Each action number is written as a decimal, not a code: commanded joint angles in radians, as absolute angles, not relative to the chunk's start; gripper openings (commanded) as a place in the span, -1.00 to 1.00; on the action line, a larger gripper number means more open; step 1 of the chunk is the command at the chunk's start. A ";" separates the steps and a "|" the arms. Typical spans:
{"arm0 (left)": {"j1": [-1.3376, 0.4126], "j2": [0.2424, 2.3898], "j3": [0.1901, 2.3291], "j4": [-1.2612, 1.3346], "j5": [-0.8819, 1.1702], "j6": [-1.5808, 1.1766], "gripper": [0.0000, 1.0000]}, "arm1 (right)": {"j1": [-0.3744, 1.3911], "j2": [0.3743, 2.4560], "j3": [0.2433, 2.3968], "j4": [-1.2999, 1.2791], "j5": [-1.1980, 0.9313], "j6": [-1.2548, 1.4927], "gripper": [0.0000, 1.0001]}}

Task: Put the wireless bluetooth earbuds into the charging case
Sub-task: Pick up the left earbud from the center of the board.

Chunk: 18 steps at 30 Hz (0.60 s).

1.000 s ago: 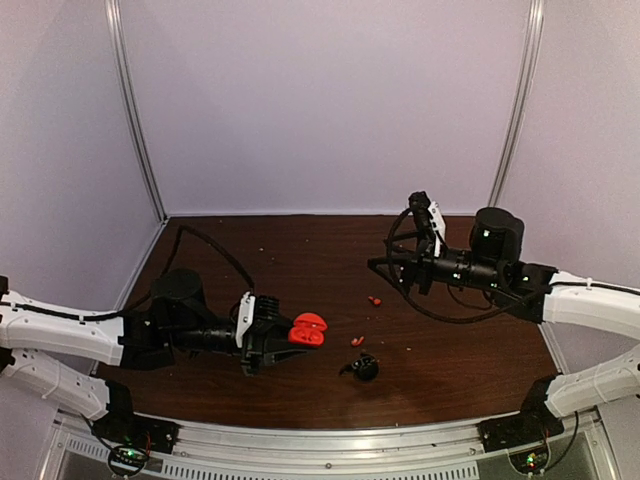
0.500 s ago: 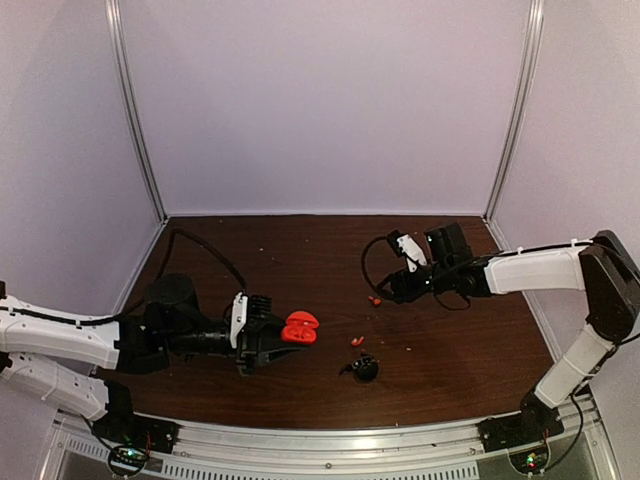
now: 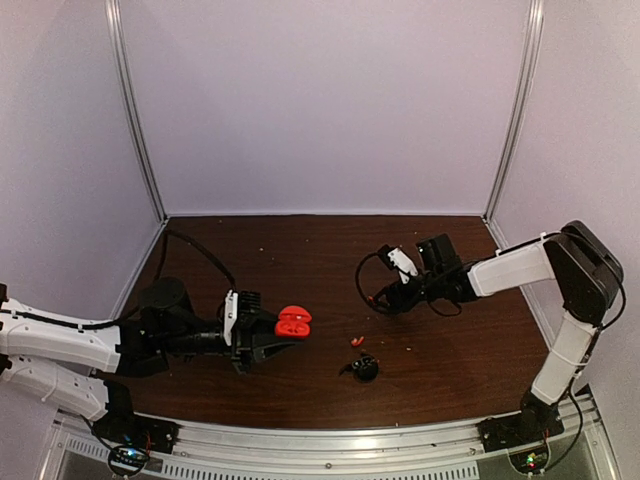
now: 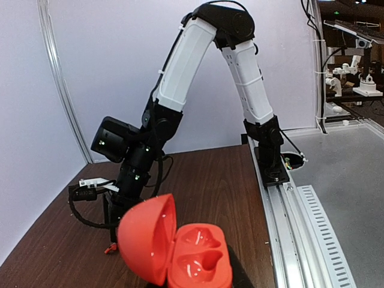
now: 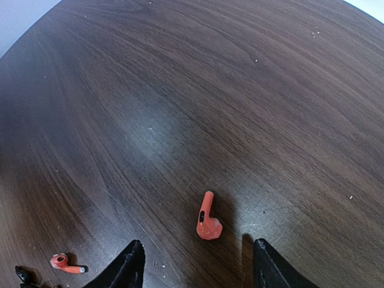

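Note:
My left gripper (image 3: pixel 278 330) is shut on an open red-orange charging case (image 4: pixel 198 261) and holds it above the table. Its lid (image 4: pixel 147 243) stands up and both sockets are empty. One red-orange earbud (image 5: pixel 208 225) lies on the wood. My right gripper (image 5: pixel 198 243) hangs open just over it, one black fingertip (image 5: pixel 133 258) on each side, neither touching. In the top view the right gripper (image 3: pixel 388 300) is low at the table's centre-right. A second red-orange earbud (image 5: pixel 65 263) (image 3: pixel 356 341) lies loose nearer the front.
A black round case (image 3: pixel 364 368) sits open on the table in front of the second earbud. The brown table (image 3: pixel 300 260) is closed in by pale walls on three sides. A metal rail (image 4: pixel 288 204) runs along the near edge.
The right arm stretched out and came down over the first earbud, and its jaws narrowed somewhat. The left arm drew back a little to the left with the case.

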<state>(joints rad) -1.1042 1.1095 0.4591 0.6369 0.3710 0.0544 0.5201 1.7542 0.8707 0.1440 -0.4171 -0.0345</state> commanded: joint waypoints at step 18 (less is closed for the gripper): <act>-1.094 1.088 0.428 0.754 0.342 0.052 -0.93 | 0.514 1.853 0.882 0.222 -0.416 -0.087 -0.04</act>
<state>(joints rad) -1.1004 1.1091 0.4446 0.6884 0.3603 0.0532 0.5190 1.8397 0.8707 0.2066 -0.4309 -0.0799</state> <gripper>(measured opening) 0.187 0.491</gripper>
